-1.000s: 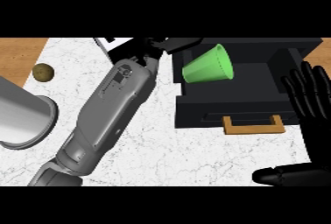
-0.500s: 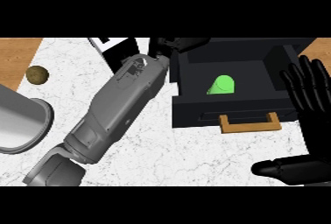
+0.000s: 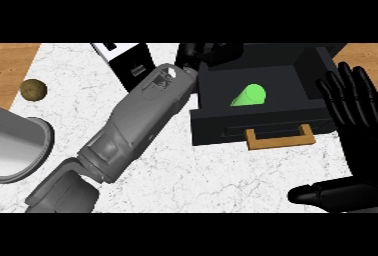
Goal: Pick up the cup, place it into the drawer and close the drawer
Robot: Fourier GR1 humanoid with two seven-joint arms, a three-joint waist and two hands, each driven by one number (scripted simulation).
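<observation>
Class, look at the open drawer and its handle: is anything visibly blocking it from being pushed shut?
Nothing visible does. The green cup lies inside the drawer, below its walls. The left hand is at the back edge; the right hand is at the drawer's right side.

Bright, even light falls across the pale counter (image 3: 221, 170).
Left of the right hand (image 3: 353, 105), the drawer (image 3: 221, 107) interior lies in deep shade; the cup (image 3: 249, 95) glows inside, and the left forearm (image 3: 140, 125) shows soft highlights.

a brown round object (image 3: 32, 89) lies near a grey metal pot (image 3: 18, 150) on the white marble tabletop (image 3: 207, 175).
</observation>
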